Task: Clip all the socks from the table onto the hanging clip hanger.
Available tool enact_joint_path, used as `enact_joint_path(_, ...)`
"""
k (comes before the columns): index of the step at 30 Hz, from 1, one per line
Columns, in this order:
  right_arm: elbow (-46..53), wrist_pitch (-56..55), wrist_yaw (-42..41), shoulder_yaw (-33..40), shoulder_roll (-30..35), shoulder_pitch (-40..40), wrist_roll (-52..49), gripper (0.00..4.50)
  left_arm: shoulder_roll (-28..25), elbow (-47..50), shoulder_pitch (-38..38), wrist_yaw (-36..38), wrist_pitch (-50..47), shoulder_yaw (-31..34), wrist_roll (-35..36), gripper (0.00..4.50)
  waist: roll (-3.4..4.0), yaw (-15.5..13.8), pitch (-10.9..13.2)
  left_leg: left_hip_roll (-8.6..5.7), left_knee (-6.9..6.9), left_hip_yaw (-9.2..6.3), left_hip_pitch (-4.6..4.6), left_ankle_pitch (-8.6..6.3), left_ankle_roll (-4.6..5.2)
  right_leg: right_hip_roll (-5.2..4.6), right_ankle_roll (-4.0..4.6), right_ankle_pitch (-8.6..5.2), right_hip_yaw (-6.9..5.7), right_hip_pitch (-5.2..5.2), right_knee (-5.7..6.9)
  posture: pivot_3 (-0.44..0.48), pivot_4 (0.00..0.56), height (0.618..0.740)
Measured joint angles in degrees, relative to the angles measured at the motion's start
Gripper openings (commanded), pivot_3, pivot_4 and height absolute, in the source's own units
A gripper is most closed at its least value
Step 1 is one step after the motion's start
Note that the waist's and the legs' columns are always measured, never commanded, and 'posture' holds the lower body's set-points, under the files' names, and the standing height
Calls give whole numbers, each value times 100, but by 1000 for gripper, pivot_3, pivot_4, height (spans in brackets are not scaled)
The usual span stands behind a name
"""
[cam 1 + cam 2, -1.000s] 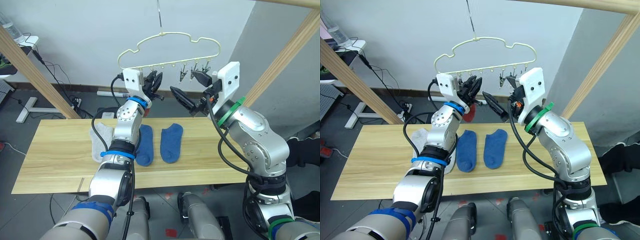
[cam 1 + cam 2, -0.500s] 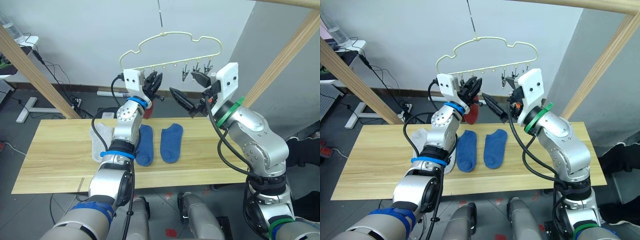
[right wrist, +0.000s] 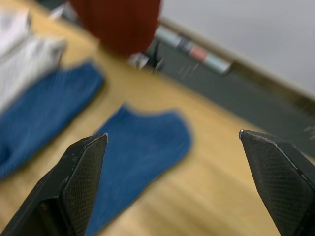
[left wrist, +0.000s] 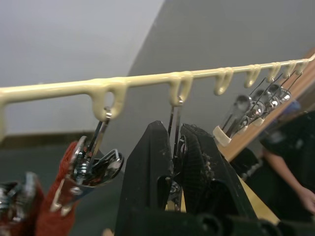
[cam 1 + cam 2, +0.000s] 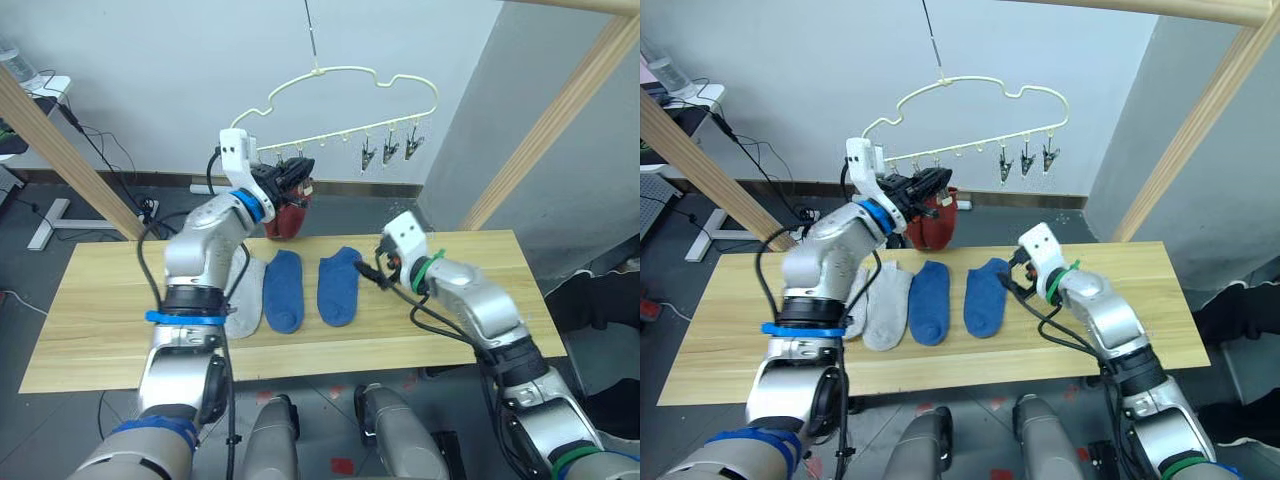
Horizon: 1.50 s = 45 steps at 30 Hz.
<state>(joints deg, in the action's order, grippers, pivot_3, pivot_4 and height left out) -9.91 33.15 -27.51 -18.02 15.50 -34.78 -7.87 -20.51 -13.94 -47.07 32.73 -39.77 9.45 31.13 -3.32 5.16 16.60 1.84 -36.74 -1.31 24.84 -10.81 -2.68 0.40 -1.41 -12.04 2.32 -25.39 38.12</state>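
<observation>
left gripper (image 4: 174,147) has its two black fingers pressed together around one of the little metal clips (image 4: 173,147) up on the clip hanger's (image 5: 345,75) bar, so it's pinching that clip. right next to it a rust red sock (image 5: 933,220) hangs from the bar, and in the left wrist view another clip (image 4: 93,164) bites a bit of red knit (image 4: 61,191).

right gripper (image 3: 172,147) is down low over the table (image 5: 90,330), fingers spread wide with nothing between them, hovering just beside the cuff end of the right blue sock (image 5: 337,285).

on the table, left to right: two light grey socks (image 5: 880,300) lying side by side and touching, then a blue sock (image 5: 929,302), then the other blue one, all laid roughly parallel. soft ribbed knit, rounded toes.

the hanger is thin pale-yellow wire with a bumpy cloud outline, hooked onto a thin rod (image 5: 309,30) from above. three shiny metal clips (image 5: 388,150) dangle free at the right end of the bar.

table is a long light wood plank top with pale grain, lots of bare room on both ends. thick wooden poles (image 5: 545,120) slant up on both sides. behind is a white wall (image 5: 150,60) going grey on the right, dark floor with cables (image 5: 100,140) and a white stand (image 5: 50,215) far left. someone's arm (image 4: 290,182) shows blurry in the left wrist view.
</observation>
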Motion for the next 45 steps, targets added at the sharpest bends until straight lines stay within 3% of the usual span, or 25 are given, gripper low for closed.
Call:
enact_joint_path(8, -2669, -1226, 2, -185, -676, -973, 675, 4500, -680, 271, -291, -4, -2149, 522, 947, 218, 0, -56, 0, -6, 1, -3, 1, -1, -1, -7, 0, 0, -4, 5, -10, -34, 239, 740)
enact_joint_path(14, -4438, -1957, 306, 78, -964, -1614, 954, 4500, -567, 739, -61, -160, -2439, 645, 1128, 218, 0, -81, 0, -8, 9, -2, 0, -1, -3, -16, 24, 14, -4, 4, -12, -24, 242, 740)
enact_joint_path(20, -5153, -2162, 369, 397, -1113, -1839, 967, 4500, -479, 960, 80, -356, -2467, 710, 1186, 218, 0, -82, 0, -6, 11, -2, -4, -1, -4, -13, 22, 13, -3, 4, -7, -17, 251, 740)
enact_joint_path(23, -5295, -2196, 203, 469, -1208, -1841, 1007, 3882, -481, 967, 77, -357, -2480, 727, 1209, 218, 0, -83, 0, -7, 10, -2, -4, -1, -3, -12, 20, 12, -3, 4, -8, -15, 252, 740)
enact_joint_path(34, -5310, -2914, 22, 309, -1255, -1799, 1531, 122, -486, 946, 59, -319, -2456, 655, 1241, 218, 1, -90, 1, -7, 11, -2, -4, -1, -4, -13, 16, 9, -3, 4, -9, -19, 262, 740)
enact_joint_path(39, -4597, -3281, -494, 247, -1153, -1299, 1560, 53, -484, 875, 22, -348, -2478, 702, 1272, 218, 2, -103, 2, -7, 12, -1, -4, -2, -3, -13, 4, 3, -2, 4, -10, -14, 264, 740)
enact_joint_path(42, -3431, -2931, -979, 366, -1116, -762, 1191, 53, -431, 789, -24, -459, -2601, 804, 1358, 218, 5, -119, 4, -5, 12, -4, -4, -2, -4, -14, 2, 1, -3, 3, -7, -16, 266, 740)
enact_joint_path(45, -1635, -1698, -1413, 594, -1050, -193, 393, 53, -339, 654, -109, -590, -2846, 1005, 1565, 218, 15, -157, 9, -4, 10, -13, -3, -1, -4, -14, 2, 1, -11, 5, -2, -29, 266, 740)
